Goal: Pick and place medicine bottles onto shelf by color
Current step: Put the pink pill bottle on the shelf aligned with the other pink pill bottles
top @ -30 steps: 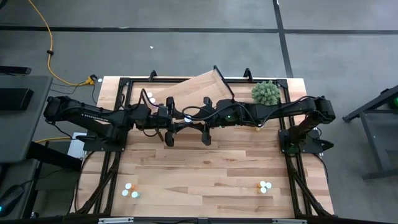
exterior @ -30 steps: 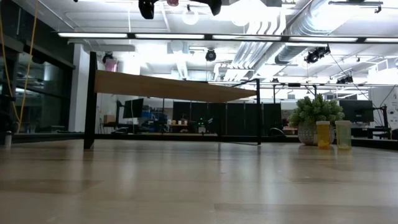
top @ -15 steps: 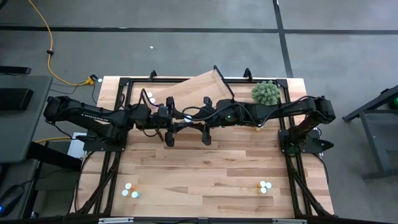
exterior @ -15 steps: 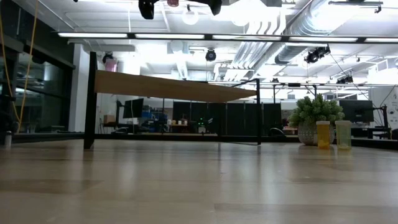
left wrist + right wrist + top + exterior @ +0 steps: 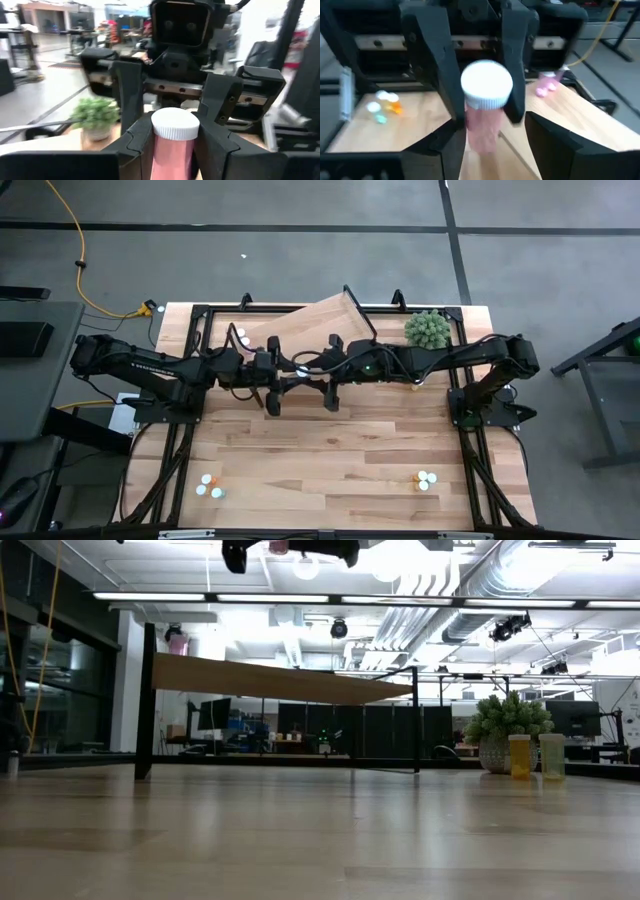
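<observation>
Pink bottle (image 5: pixel 171 145) in left gripper (image 5: pixel 172 142), cap pointing up

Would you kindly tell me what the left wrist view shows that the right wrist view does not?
Only the left wrist view shows the green plant. Only the right wrist view shows loose bottles on the tabletop and pink bottles on the shelf. Both show the white-capped pink bottle gripped by the left end effector, with the right end effector open around it.
</observation>
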You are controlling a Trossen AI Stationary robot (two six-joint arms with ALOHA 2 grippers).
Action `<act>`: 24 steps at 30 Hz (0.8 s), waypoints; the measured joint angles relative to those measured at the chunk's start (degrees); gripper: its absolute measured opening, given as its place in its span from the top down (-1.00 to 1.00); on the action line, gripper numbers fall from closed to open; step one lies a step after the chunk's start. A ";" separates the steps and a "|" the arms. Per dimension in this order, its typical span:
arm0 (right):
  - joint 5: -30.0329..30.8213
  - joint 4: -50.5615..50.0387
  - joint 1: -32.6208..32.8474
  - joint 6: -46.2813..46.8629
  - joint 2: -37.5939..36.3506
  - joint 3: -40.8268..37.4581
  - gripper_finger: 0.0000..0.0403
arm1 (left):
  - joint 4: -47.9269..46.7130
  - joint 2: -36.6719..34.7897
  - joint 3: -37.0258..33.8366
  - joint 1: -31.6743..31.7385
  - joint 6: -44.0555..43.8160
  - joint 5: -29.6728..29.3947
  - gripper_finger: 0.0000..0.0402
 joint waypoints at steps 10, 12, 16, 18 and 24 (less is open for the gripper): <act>8.00 -6.05 -0.81 -4.10 -2.37 0.02 0.03 | -14.61 -8.34 -0.01 0.94 1.06 -14.49 0.48; 8.83 -7.27 -1.41 -3.61 -3.06 0.02 0.03 | -17.22 -10.14 -0.01 0.92 0.92 -18.12 0.48; 8.96 -7.41 -2.62 -3.10 -3.39 0.02 0.03 | -21.40 -12.69 -0.04 0.92 -2.46 -24.48 0.48; 8.96 -7.17 -2.97 -3.08 -3.50 0.02 0.03 | -22.22 -13.70 -0.94 0.89 -4.66 -25.97 0.48; 8.85 -7.99 -3.39 -3.10 -3.50 0.02 0.03 | -20.34 -18.04 -7.26 -1.10 -10.30 -28.17 0.48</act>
